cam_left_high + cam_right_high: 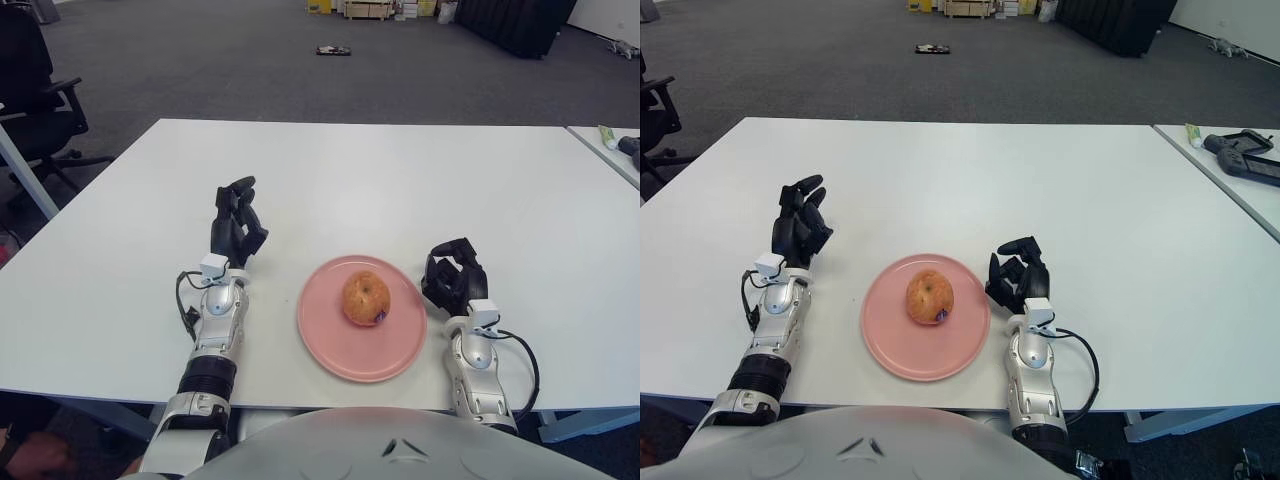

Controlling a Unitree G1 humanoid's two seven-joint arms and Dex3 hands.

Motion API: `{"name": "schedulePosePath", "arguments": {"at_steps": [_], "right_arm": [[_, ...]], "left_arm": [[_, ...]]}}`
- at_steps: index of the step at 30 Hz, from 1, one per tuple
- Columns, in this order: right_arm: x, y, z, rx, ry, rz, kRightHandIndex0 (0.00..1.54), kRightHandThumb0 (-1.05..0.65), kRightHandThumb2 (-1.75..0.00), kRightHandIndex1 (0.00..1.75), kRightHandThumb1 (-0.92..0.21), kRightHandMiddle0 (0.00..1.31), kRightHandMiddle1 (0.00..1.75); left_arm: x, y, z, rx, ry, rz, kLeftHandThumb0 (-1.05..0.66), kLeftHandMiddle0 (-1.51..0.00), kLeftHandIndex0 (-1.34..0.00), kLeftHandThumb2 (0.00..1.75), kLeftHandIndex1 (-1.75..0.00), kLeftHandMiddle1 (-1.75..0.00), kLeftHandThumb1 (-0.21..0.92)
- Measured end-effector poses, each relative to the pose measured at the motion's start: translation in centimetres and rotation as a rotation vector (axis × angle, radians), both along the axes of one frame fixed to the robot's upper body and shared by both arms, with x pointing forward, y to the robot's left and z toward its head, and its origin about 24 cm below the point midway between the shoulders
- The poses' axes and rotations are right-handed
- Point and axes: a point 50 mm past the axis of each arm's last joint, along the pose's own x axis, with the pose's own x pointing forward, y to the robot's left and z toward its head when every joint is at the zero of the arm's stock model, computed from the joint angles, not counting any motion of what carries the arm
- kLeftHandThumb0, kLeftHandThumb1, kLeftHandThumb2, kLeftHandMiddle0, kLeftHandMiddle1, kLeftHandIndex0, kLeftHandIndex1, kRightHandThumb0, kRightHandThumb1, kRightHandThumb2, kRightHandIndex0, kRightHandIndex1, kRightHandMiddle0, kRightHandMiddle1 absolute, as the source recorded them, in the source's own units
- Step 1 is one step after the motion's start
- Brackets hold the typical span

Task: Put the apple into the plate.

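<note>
**A:** Starting at the left, what does the left hand (237,220) show?

**B:** It holds nothing. Its black fingers (243,188) are loosely bent and relaxed, pointing toward the far side of the white table (400,170). The silver forearm runs back to the near edge, with a thin black cable looped at the wrist. The hand does not touch the tabletop.

**A:** And the container?

**B:** To the right of that hand, a round, flat pink plate (335,352) lies near the table's near edge. It has a smooth matte look and a shallow rim. One thing is in it: the apple (365,298).

**A:** Where exactly does the apple sit?

**B:** Just on the far side of the plate's middle, resting on the plate. It is roundish, with orange-red and yellow mottled skin and a small dark sticker low on its near right side. It lies between the two hands, apart from both, and nearer the right one.

**A:** The right hand (453,277)?

**B:** Just beside the plate's right rim. Its black fingers are curled inward and grip nothing. A white wrist block and silver forearm lead back to the near edge, with a black cable looping to the right.

**A:** The table itself?

**B:** Smooth, white and rectangular.
</note>
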Motion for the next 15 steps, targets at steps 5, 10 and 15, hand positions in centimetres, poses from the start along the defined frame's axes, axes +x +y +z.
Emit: {"name": "schedulePosePath", "arguments": {"at_steps": [5,10,15], "right_arm": [[0.00,0.00,-0.01,0.001,0.002,-0.003,0.76,-0.39,-0.93,1.75,-0.63,0.38,1.75],[0.02,0.08,0.01,0.006,0.004,-0.008,0.75,-0.40,-0.94,1.75,-0.62,0.38,1.75],[0.04,0.16,0.03,0.011,0.004,-0.011,0.75,-0.40,-0.95,1.75,-0.61,0.39,1.75]], "left_arm": [[-0.16,-0.31,-0.45,-0.021,0.014,0.036,-0.40,-0.61,-0.35,0.88,-1.74,-1.72,0.69],[-0.15,-0.54,-0.62,-0.010,0.027,0.025,-0.39,-0.80,-0.37,0.91,-1.75,-1.74,0.65],[-0.19,-0.62,-0.83,0.019,0.040,0.013,-0.40,-0.90,-0.39,0.95,-1.75,-1.75,0.61]]}}
